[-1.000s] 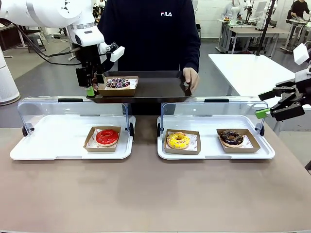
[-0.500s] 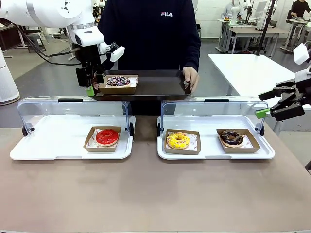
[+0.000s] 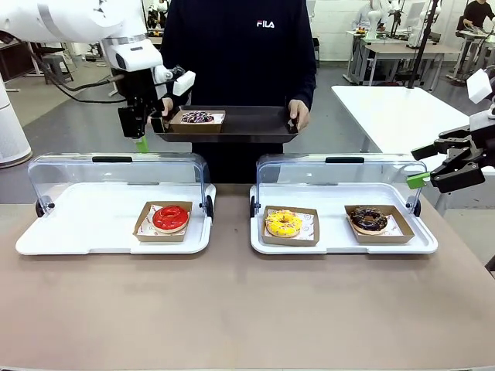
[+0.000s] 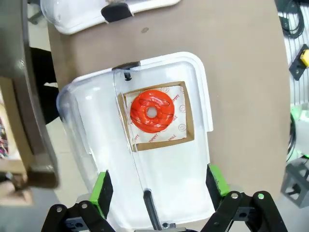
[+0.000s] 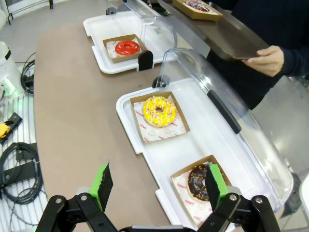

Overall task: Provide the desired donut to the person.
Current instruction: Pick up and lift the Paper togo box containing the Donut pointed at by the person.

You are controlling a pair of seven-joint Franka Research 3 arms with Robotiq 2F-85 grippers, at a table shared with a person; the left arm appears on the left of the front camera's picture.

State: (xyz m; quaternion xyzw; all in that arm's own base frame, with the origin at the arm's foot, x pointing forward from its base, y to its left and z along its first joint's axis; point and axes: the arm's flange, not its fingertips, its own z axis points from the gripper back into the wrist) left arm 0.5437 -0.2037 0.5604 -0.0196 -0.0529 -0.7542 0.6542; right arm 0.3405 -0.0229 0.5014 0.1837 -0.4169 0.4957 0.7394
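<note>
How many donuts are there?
4. A red donut sits in the left case, a yellow donut and a chocolate donut in the right case, and a sprinkled donut on the black tray held by the person.

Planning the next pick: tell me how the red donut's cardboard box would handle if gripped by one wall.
Probably light: the cardboard box is shallow, thin and open-topped. Its walls would likely flex under a pinch. The red donut seems loose on paper, so it may slide if tilted.

The blurred tray [image 4: 34, 121] and donut [image 4: 2, 140] are cut off by the edge.
</note>
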